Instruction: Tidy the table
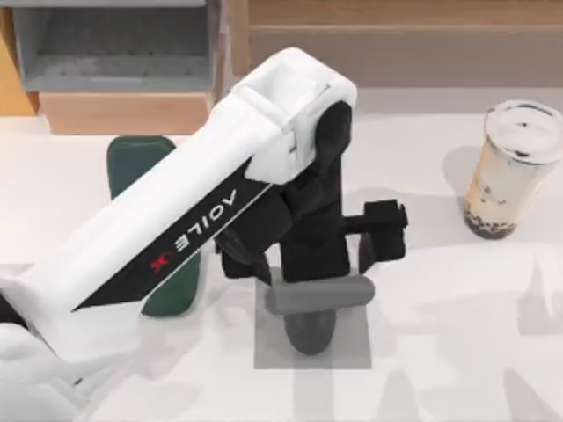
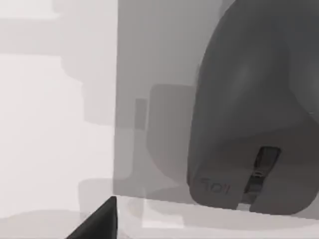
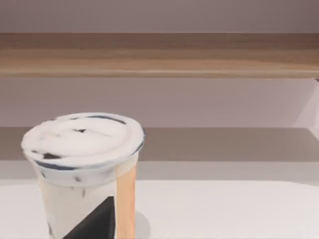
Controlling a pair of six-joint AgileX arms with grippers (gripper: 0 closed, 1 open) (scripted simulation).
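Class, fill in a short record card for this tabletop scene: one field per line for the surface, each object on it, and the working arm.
Surface: white table
Mat: small grey mat, near the table's front middle
Mouse: dark grey mouse lying on the mat
Drink: lidded milk tea cup, upright, at the right
Green item: dark green object, partly under the arm, at the left
Shelf: shelf unit, back left
Working arm: left gripper over the mouse

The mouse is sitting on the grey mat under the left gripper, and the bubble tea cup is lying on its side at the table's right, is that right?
Not quite. In the top view the bubble tea cup stands upright at the table's right. The rest holds: the mouse sits on the grey mat under the left gripper.
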